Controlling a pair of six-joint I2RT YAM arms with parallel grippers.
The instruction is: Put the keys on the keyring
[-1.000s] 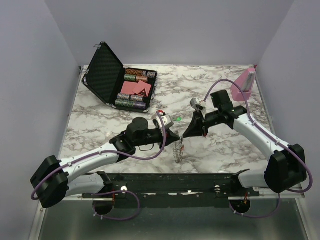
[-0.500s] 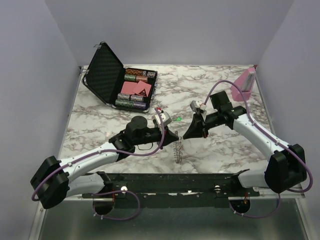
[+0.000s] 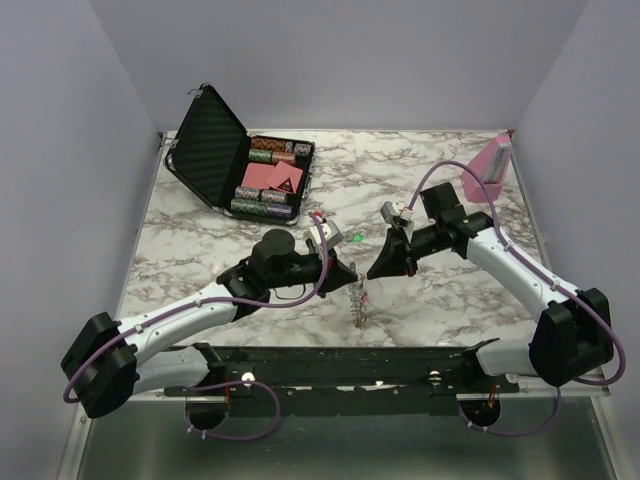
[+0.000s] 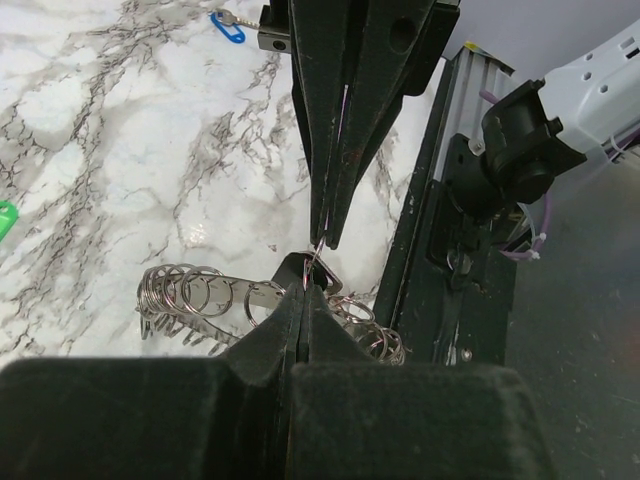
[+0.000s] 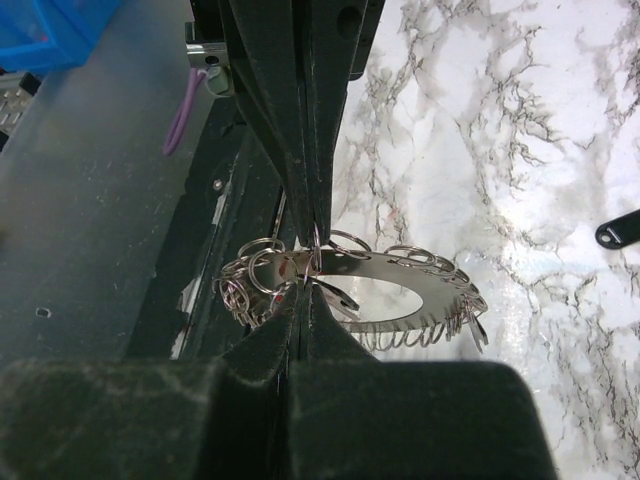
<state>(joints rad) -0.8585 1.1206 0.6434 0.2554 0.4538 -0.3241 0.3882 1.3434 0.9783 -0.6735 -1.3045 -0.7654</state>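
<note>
The keyring (image 3: 359, 305) is a flat silvery loop hung with several small split rings; it dangles above the table's near edge. My left gripper (image 3: 354, 276) and right gripper (image 3: 371, 272) meet tip to tip at its top, both shut on it. In the left wrist view my left gripper (image 4: 304, 290) pinches a thin ring with a red glint, and the keyring (image 4: 200, 297) hangs beside it. In the right wrist view my right gripper (image 5: 305, 290) nips a small ring of the keyring (image 5: 420, 272). A green key (image 3: 355, 238), a blue key (image 4: 228, 25) and a black key (image 5: 620, 232) lie on the marble.
An open black case (image 3: 210, 140) with poker chips stands at the back left. A pink stand (image 3: 490, 165) is at the back right. The black rail (image 3: 350, 365) runs along the near edge, right below the hanging ring.
The left wrist has turned slightly in place and the hanging keyring has swung a little. Both grippers stay shut at the same meeting point.
</note>
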